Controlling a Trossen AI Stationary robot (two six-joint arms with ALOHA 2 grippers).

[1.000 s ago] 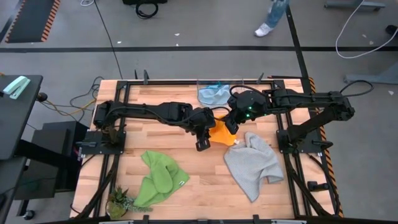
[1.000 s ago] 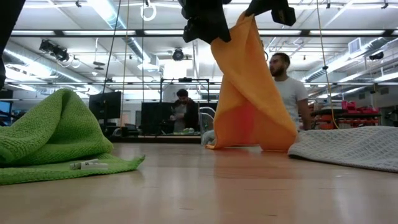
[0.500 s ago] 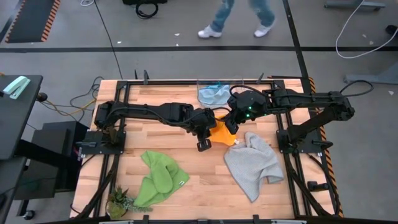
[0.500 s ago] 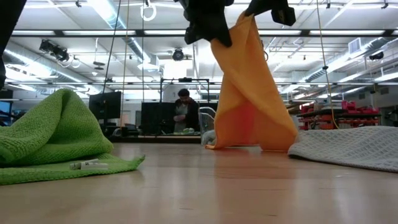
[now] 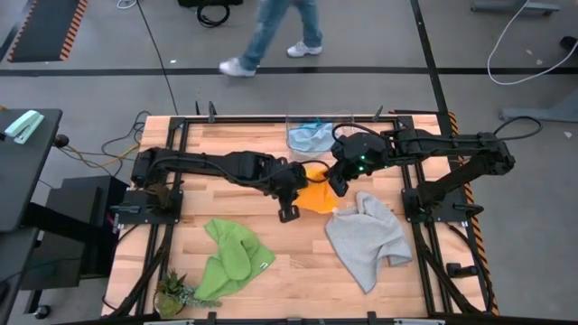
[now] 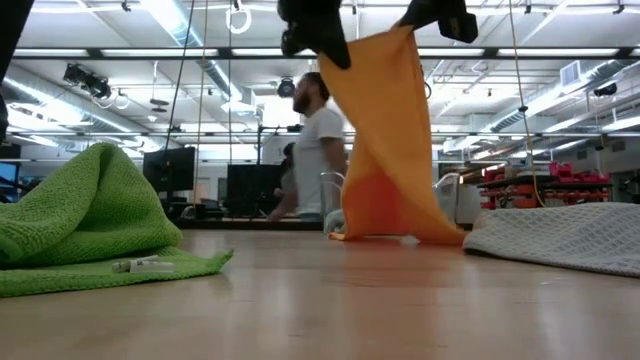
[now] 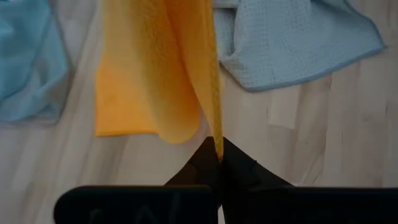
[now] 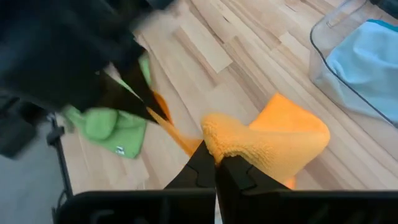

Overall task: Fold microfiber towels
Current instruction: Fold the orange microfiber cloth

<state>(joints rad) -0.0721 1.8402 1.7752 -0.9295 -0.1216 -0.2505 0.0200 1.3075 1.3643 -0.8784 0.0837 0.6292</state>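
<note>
Both hands are clenched on the yellow-orange towel [image 5: 315,193], holding it up above the middle of the counter [image 5: 271,235]. The left hand [image 7: 219,163] has its fingers pressed together on one edge of the cloth, and the right hand [image 8: 215,163] pinches a bunched corner just beside it. The towel hangs between them, its lower end resting on the wood. The grey towel [image 5: 366,236] lies crumpled near the right side, the green towel [image 5: 230,259] well apart toward the left front, and the light blue towel [image 5: 311,137] at the far edge.
</note>
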